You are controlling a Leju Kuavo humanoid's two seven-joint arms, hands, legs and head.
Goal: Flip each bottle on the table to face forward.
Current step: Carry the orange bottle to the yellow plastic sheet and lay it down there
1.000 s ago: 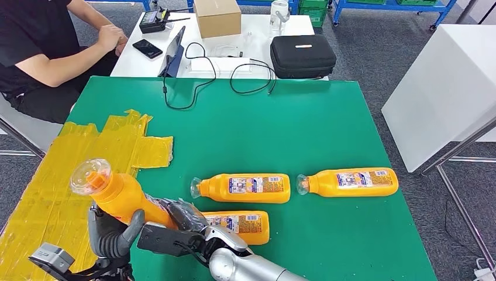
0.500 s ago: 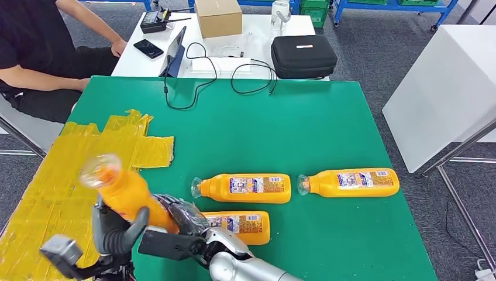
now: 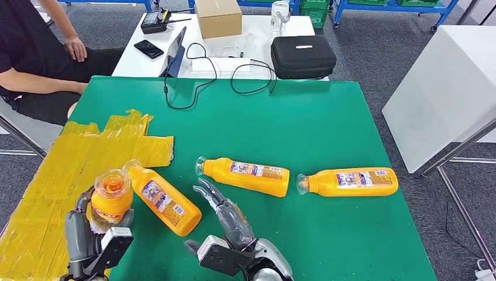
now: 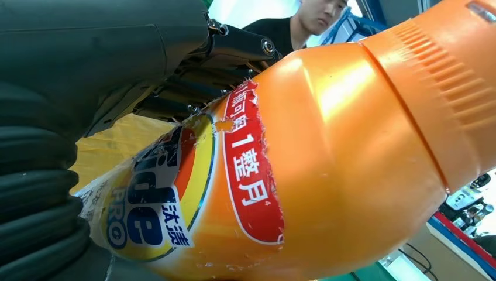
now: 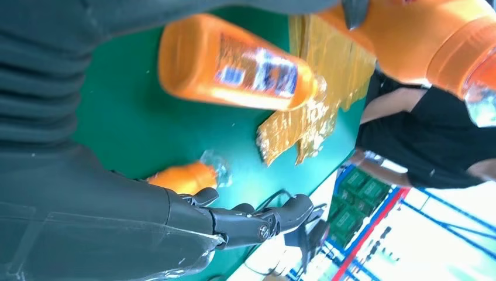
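Bottles, four in all, orange with printed labels, on or above the green surface (image 3: 327,117). At far left, the left hand (image 3: 88,234) grips an upright bottle (image 3: 109,199) with its fingers wrapped around the body, clear cap toward the camera, over the yellow tape patch (image 3: 64,175). Just beside it a second bottle (image 3: 164,199) lies diagonally, cap near the tape edge. To its right the right hand (image 3: 225,219) hovers with fingers spread and holding nothing, pointing toward a third bottle (image 3: 248,175) that lies slightly tilted, cap to the left. A fourth bottle (image 3: 351,181) lies farthest right, its cap just beside the third bottle's base. A seated person (image 3: 35,52) is at upper left.
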